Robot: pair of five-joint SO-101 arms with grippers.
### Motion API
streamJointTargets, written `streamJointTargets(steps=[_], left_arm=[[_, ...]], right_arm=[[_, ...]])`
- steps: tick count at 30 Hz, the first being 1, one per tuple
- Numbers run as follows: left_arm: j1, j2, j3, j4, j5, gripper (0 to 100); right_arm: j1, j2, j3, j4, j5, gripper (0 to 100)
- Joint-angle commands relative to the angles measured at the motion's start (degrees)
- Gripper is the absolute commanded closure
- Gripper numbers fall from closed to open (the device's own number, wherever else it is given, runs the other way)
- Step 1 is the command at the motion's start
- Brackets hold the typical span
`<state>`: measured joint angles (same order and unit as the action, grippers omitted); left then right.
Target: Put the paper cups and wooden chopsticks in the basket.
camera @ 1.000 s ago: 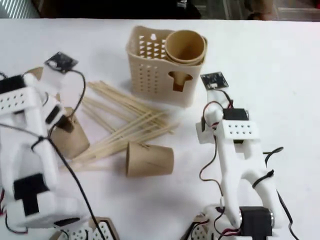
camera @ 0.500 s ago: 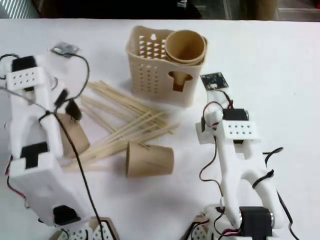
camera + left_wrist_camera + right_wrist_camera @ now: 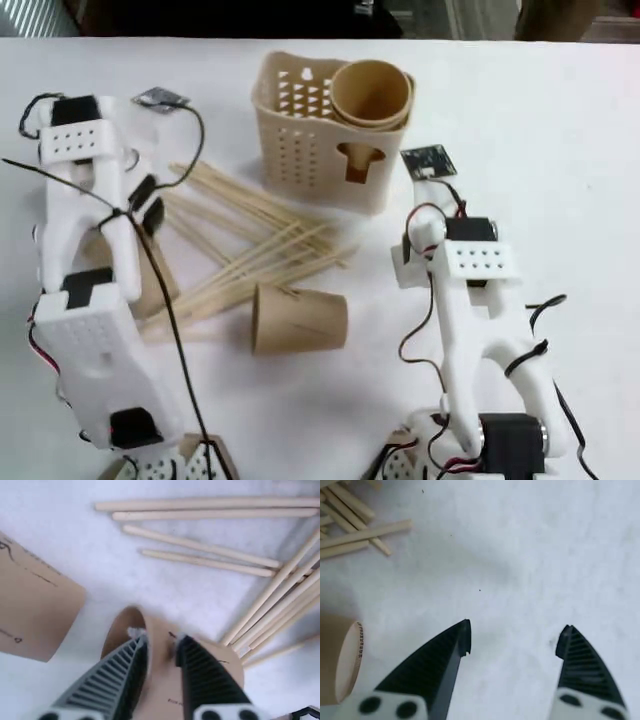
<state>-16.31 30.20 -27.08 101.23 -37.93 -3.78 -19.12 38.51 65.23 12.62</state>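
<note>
Left wrist view: tool [image 3: 160, 642] clamps small-printed cup [image 3: 227, 667].

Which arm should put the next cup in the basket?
Left. The left arm's fingers pinch a paper cup by its wall, ready to carry to the basket. The right arm's fingers hang open over the table, holding nothing.

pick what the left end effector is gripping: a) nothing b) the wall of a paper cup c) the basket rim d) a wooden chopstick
b, in the left wrist view the left end effector is closed on the wall of the paper cup, one finger inside the rim and one outside.
</note>
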Motion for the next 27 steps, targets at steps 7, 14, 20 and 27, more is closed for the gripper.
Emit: streamJointTargets(steps=[7, 14, 20, 27], left_arm=[[1.5, -1.2, -2.5, 1.1, 0.7, 98], [1.5, -9.1, -2.0, 1.1, 2.8, 98], [4.3, -23.5, -0.4, 1.1, 5.1, 98], [12.6, -41.2, 3.3, 0.4, 10.7, 98]], right_arm=[[0.7, -1.9, 0.6, -0.6, -0.4, 71.6], [0.7, -2.0, 0.6, -0.6, -0.3, 71.6], [0.7, -2.0, 0.6, -0.6, -0.4, 71.6], [0.7, -1.9, 0.6, -0.6, -0.5, 71.6]])
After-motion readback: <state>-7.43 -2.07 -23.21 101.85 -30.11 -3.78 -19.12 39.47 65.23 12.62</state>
